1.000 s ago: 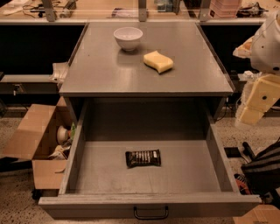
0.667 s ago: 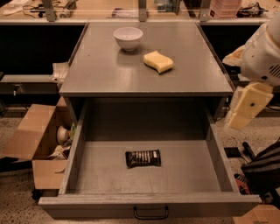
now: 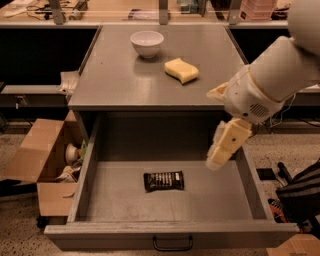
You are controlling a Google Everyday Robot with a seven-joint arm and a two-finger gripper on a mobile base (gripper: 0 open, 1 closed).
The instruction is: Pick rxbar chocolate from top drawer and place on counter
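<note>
The rxbar chocolate (image 3: 164, 180), in a dark glossy wrapper with pale lettering, lies flat near the middle of the floor of the open top drawer (image 3: 170, 234). The grey metal counter (image 3: 125, 75) is above and behind the drawer. My gripper (image 3: 220, 159) hangs from the white arm at the right, above the drawer's right part, to the right of the bar and higher than it. It holds nothing.
A white bowl (image 3: 147, 43) and a yellow wavy sponge (image 3: 181, 70) sit on the counter. An open cardboard box (image 3: 40, 160) with odds and ends stands on the floor to the left. A cluttered workbench (image 3: 125, 10) runs along the back. Dark gear (image 3: 300, 200) lies at the right.
My arm has swung in from the right edge toward the left and downward, bringing the gripper over the right part of the open drawer. The bar has not moved.
</note>
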